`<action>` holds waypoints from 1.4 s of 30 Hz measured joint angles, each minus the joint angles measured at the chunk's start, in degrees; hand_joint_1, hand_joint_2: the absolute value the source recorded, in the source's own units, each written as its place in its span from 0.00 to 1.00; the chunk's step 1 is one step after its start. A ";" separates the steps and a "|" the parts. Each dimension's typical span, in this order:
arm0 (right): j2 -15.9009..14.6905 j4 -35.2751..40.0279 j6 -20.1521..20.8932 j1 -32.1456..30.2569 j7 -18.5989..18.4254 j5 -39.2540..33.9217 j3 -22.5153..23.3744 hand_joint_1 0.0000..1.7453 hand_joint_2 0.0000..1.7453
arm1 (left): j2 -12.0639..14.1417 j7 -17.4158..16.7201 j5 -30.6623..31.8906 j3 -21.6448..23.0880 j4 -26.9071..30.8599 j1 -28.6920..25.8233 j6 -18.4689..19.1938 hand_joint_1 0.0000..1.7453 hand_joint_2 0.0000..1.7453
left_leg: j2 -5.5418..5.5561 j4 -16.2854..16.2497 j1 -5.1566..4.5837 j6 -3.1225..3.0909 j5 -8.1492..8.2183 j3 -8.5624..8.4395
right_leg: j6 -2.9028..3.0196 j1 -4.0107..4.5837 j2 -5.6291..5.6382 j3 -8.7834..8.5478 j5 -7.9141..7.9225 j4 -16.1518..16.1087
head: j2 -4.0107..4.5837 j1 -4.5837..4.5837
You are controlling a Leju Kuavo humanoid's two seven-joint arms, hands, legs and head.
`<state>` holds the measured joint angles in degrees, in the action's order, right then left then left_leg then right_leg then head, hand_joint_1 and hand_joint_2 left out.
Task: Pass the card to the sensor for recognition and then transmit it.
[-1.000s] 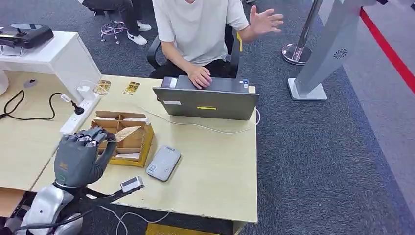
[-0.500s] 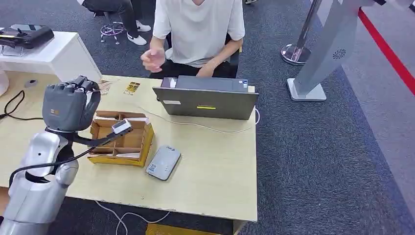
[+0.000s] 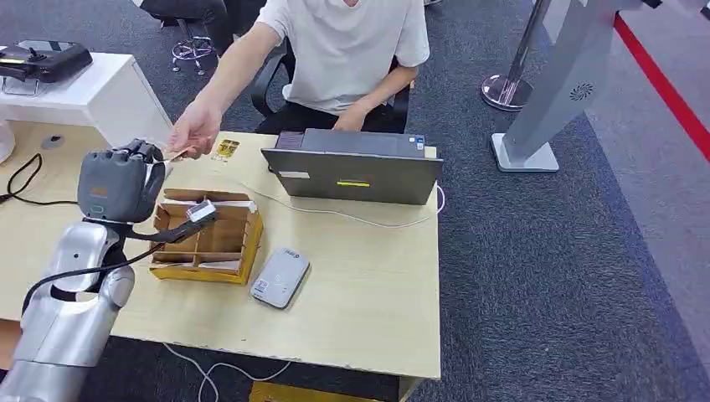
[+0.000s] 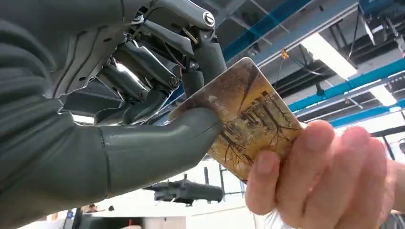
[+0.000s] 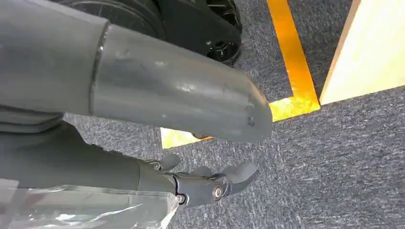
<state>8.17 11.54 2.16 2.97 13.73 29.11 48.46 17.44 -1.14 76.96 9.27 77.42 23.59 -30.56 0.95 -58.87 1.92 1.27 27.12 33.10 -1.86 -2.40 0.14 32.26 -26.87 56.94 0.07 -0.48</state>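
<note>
Gold card (image 4: 248, 119) in left hand (image 4: 143, 138), free end in person's hand (image 4: 325, 181).

The card (image 4: 248, 119) is golden brown, printed with dark, branching tree-like lines and a small white mark near one corner. The left hand (image 3: 117, 180) is matte grey with darker fingers (image 4: 143, 81) and an orange mark on its back; its arm (image 3: 71, 301) is silver. The right hand (image 5: 143, 86) is grey too. The desk (image 3: 368, 285) is pale wood. On it, the box (image 3: 213, 239) is yellow-brown cardboard, the sensor (image 3: 280, 278) light grey, the laptop (image 3: 356, 172) dark grey with a yellow label. The carpet (image 3: 544, 276) is speckled dark grey, crossed by yellow tape, with a red barrier belt above it. The person's shirt (image 3: 347, 46) is off-white.
</note>
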 joint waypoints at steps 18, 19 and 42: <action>0.00 0.00 -0.37 -0.04 -0.33 0.55 -0.02 0.00 0.00 | 0.35 0.79 -1.03 -1.29 -2.12 -2.93 -2.36 0.00 1.00 | -0.05 0.00 0.00 -0.01 0.01 0.12 | -0.01 0.00 0.06 0.11 0.00 -0.01 | 0.00 0.00; 0.00 0.00 -0.44 -0.05 -0.33 0.55 -0.02 0.00 0.00 | 0.35 0.81 -1.03 -1.36 -2.12 -3.30 -2.54 0.00 1.00 | -0.05 0.00 0.00 -0.01 0.01 0.12 | -0.01 0.00 0.05 0.11 0.00 -0.01 | 0.00 0.00; 0.00 0.00 -0.59 -1.09 1.97 -0.52 2.29 0.00 0.00 | 4.26 31.27 -60.67 -51.94 10.57 -27.92 17.76 0.00 1.00 | -0.34 0.10 0.28 0.16 0.27 0.28 | 0.04 0.23 0.31 0.24 -0.28 0.06 | 0.00 0.15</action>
<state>8.17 11.54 1.57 1.88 15.69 28.59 50.75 21.70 30.14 16.28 -42.67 87.99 -4.33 -12.79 0.61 -58.77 2.20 1.43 27.39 33.37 -1.82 -2.17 0.45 32.50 -27.15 57.00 0.07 -0.33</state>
